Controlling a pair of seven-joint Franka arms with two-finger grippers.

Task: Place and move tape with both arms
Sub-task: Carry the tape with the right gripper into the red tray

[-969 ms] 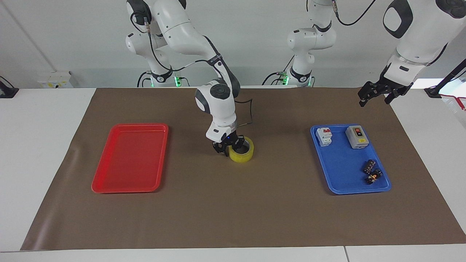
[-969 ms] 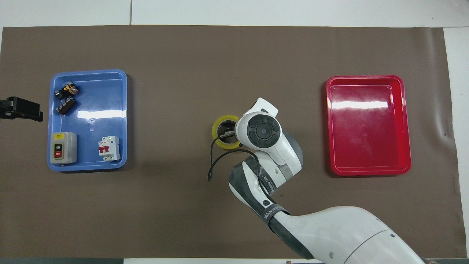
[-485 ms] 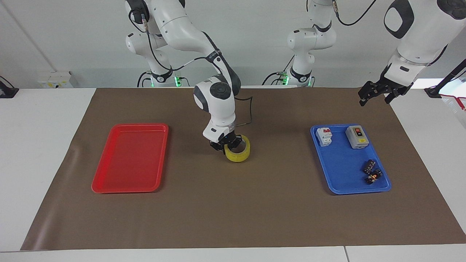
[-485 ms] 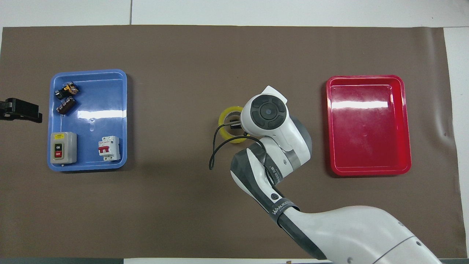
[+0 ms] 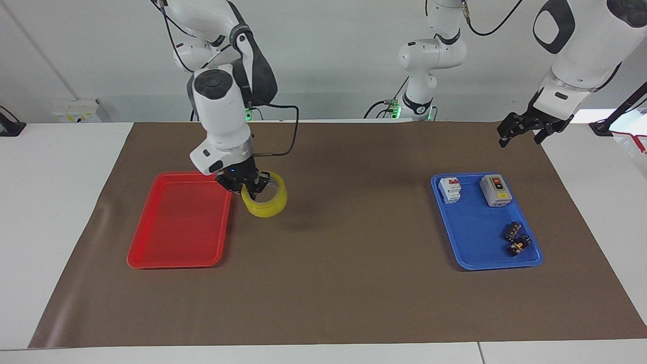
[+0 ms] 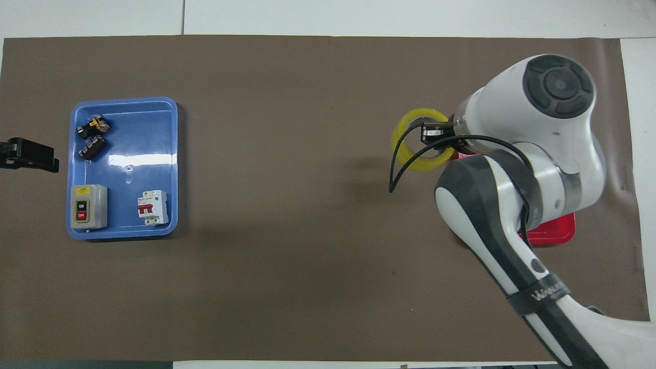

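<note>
The tape (image 5: 264, 201) hangs in the right hand (image 5: 246, 183), which is clamped on the roll's wall with one finger inside the ring and one outside, so the roll tilts just below the hand and clear of the brown mat (image 5: 333, 283). A second ago the roll sat on the mat at the middle of the worktop (image 5: 50, 202) with this same hand closing on it; since then the right arm (image 5: 222, 108) has lifted it and swung it toward its own end of the worktop. Now the roll is over the mat just beside the red tray (image 5: 177, 222), with the tray's rim directly under the hand on the side away from the tape. My reading is that the carry is well along and the set-down into the red tray is what remains, needing a little more travel before the hand lowers and lets go. The left hand (image 5: 520, 130) waits high over the middle of the mat's edge at the left arm's end, fingers spread and empty, unchanged over the last second. Below it and nearer the middle lies the blue tray (image 5: 470, 242), holding a grey switch box (image 5: 495, 190), a white breaker (image 5: 450, 189) and two small dark parts (image 5: 514, 238).
</note>
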